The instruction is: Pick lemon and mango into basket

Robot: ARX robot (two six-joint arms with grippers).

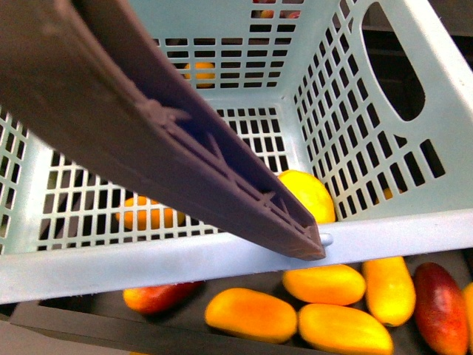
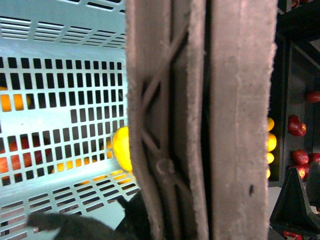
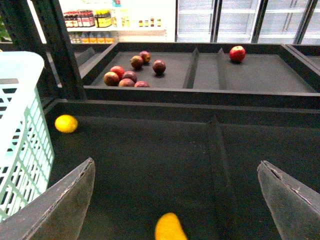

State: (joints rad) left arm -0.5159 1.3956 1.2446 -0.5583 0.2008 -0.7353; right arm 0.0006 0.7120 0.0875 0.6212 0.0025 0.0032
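The teal basket [image 1: 384, 166] fills the front view, and its brown handle [image 1: 185, 140] slants across it. My left gripper [image 2: 192, 220] is shut on that handle [image 2: 200, 100]. Inside the basket, against its front wall, lies a bright-yellow fruit, the lemon [image 1: 307, 194] [image 2: 121, 149]. Several orange-yellow mangoes [image 1: 251, 314] lie on the dark shelf below the basket's rim. My right gripper [image 3: 175, 200] is open above a dark tray, holding nothing. The tip of an orange-yellow fruit [image 3: 170, 227], seemingly a mango, shows between its fingers [image 3: 60, 205]. Neither arm appears in the front view.
Red-blushed mangoes [image 1: 441, 307] lie among the orange-yellow ones. A small yellow fruit [image 3: 66, 123] sits on the tray beside the basket wall [image 3: 20, 150]. A raised divider [image 3: 220, 165] splits the tray. Behind it, dark red fruits [image 3: 130, 75] and a red apple [image 3: 237, 53] lie in other trays.
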